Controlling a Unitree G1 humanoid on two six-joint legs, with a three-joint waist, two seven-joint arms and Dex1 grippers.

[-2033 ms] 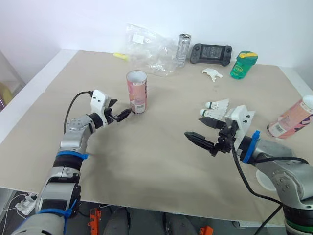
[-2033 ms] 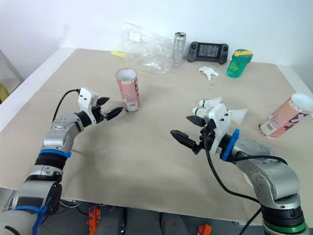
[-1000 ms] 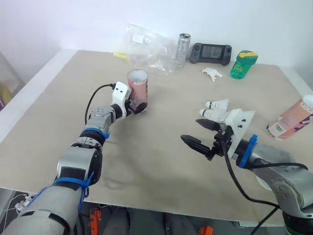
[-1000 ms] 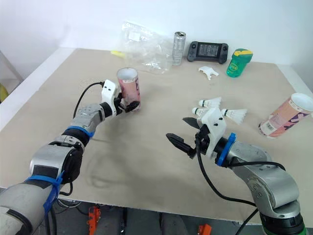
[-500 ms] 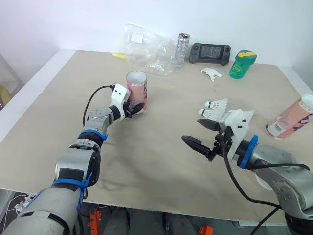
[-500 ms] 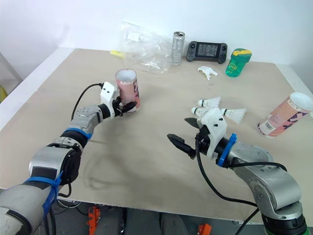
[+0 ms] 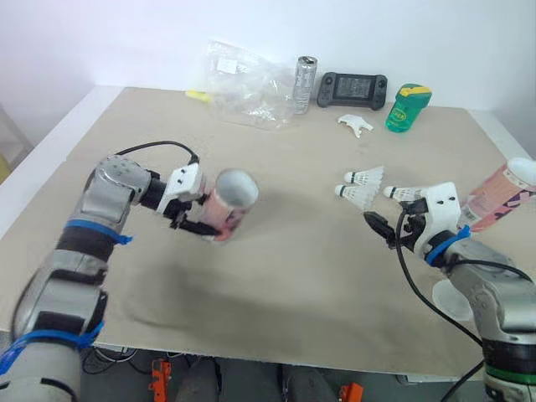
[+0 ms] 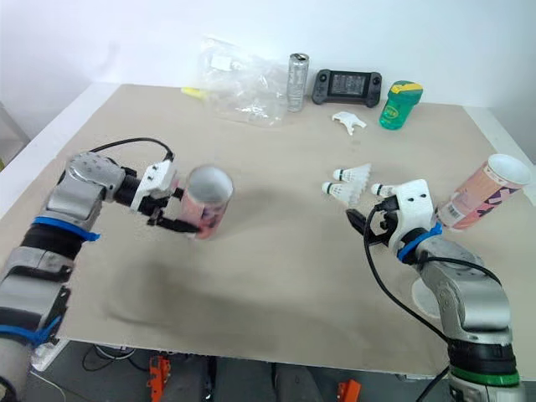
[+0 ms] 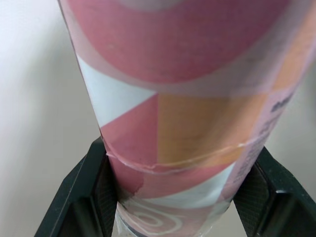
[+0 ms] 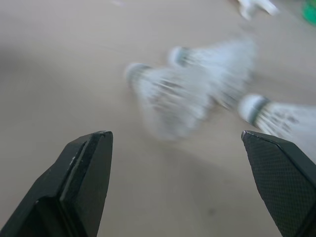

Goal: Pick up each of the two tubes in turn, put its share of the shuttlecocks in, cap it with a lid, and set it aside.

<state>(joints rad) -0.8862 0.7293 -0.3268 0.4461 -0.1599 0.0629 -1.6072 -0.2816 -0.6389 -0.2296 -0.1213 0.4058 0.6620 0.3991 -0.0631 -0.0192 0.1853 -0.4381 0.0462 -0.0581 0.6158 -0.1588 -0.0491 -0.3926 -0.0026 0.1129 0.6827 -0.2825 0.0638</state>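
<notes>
My left gripper (image 7: 199, 214) is shut on a pink patterned tube (image 7: 226, 201) and holds it above the table, tipped over with its open mouth facing up and to the right. In the left wrist view the tube (image 9: 177, 98) sits squeezed between both fingers (image 9: 84, 192). Three white shuttlecocks (image 7: 360, 186) lie on the table at the right. My right gripper (image 7: 387, 226) hovers open just in front of them, nothing between its fingers (image 10: 86, 180). A second pink tube (image 7: 502, 191) stands upright at the far right. A white lid (image 7: 445, 300) peeks out beside my right forearm.
Along the table's far edge lie a crumpled clear plastic bag (image 7: 247, 79), a silver can (image 7: 303, 74), a black game controller (image 7: 360, 87), a green bottle (image 7: 406, 107) and a small white piece (image 7: 355, 126). The table edge (image 7: 59, 134) runs down the left.
My left gripper has shut on the tube, lifted it off the table, tipped it and carried it nearer and leftward. My right gripper has drawn back to the right, close to the shuttlecocks.
</notes>
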